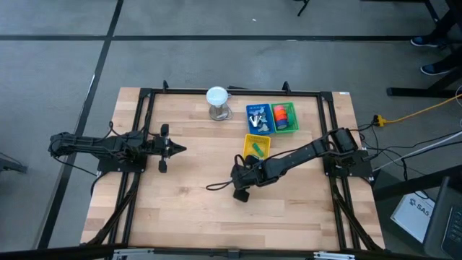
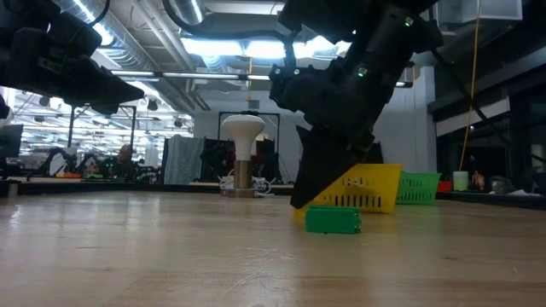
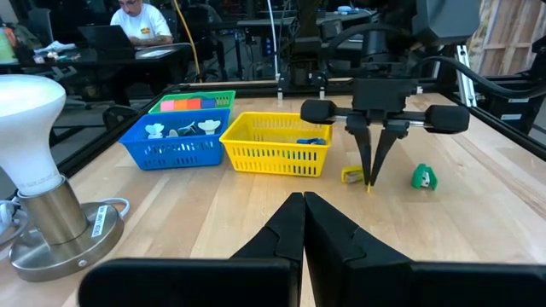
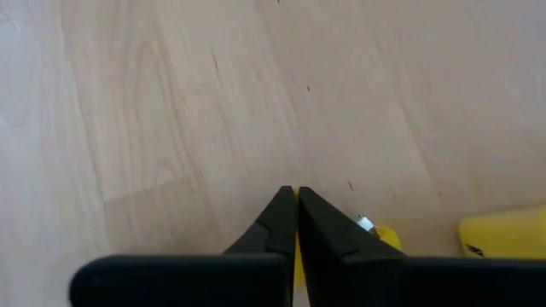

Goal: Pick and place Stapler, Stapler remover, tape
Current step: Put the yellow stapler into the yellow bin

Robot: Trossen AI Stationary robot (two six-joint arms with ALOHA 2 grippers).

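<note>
Right gripper [image 3: 370, 182] tips pressed together, pinching small yellow stapler [image 3: 352, 175] at table, tips pointing down. Green stapler [image 3: 423, 177] lies just beside it, apart. Yellow basket [image 3: 275, 145] near, behind tips. Left gripper [image 1: 175, 149] shut, well apart, waiting.

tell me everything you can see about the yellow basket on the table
The yellow basket is a small rectangular bin of what looks like plastic, with slotted lattice walls and an open top. It sits upright on the wooden table, touching the blue basket. Slim blue and green pieces lie inside. The right gripper points down just in front of it.
</note>
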